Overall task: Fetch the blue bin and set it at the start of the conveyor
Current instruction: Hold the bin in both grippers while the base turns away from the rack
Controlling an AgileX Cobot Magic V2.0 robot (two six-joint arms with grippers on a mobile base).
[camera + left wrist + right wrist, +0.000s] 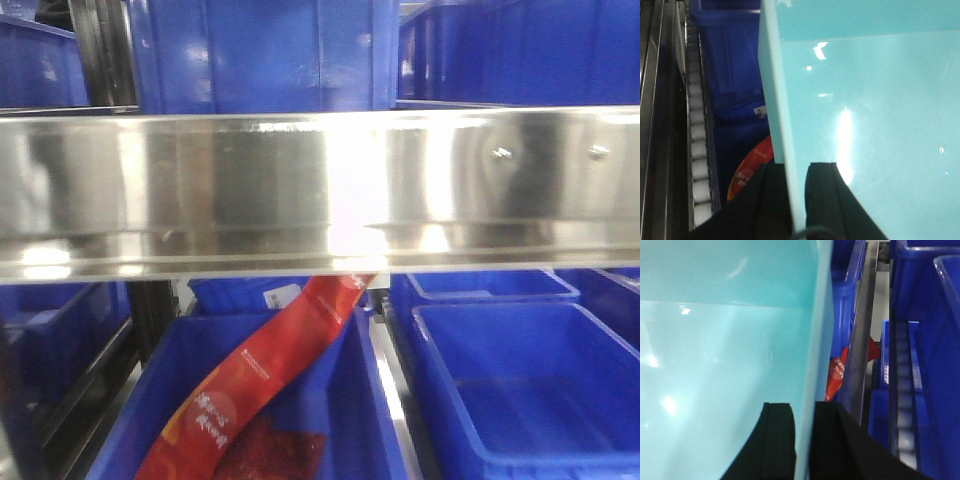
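The left gripper is clamped across one side wall of the blue bin, one finger inside and one outside. The right gripper pinches the opposite wall the same way. Dark blue bins and a red packet lie beyond the tub. It looks empty, stiff and glossy, so probably light but slippery. Opposite walls are the sensible hold. The conveyor start is out of view.

— What am I missing around the blue bin?
— You get only one wall, part of the next and some floor; the picture edges crop the rest. Beyond its wall, the red packet is mostly hidden from you.
— Its print?
— Too blurred for you to read. Astride that wall, the left gripper and right gripper run off the bottom edge.
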